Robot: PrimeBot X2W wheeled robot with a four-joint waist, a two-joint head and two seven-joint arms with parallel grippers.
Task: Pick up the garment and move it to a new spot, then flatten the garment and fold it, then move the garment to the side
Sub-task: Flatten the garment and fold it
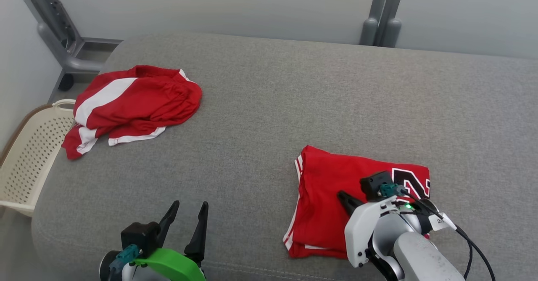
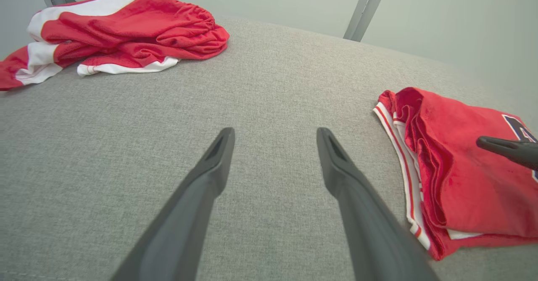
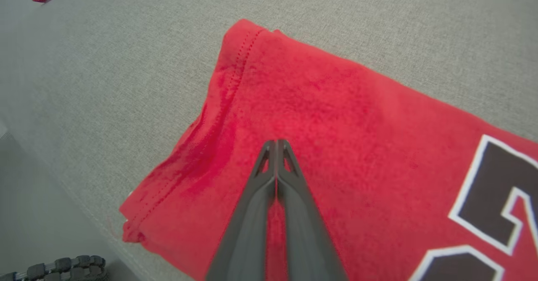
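Note:
The garment (image 1: 323, 197) is a red jersey with a black number, lying folded into a flat rectangle at the front right of the grey cushioned surface (image 1: 269, 104). My right gripper (image 1: 342, 197) hovers over it, its two fingers pressed together with no cloth between them; the right wrist view has the tips (image 3: 276, 142) above the red cloth (image 3: 336, 104). My left gripper (image 1: 190, 207) stands open over bare grey fabric at the front left, away from the jersey (image 2: 462, 180). In the left wrist view its fingers (image 2: 275, 133) are spread wide and empty.
A crumpled red and white garment (image 1: 134, 100) lies at the back left of the surface, close to the edge. A cream perforated basket (image 1: 29, 155) stands on the floor beyond the left edge. Grey metal posts rise along the wall behind.

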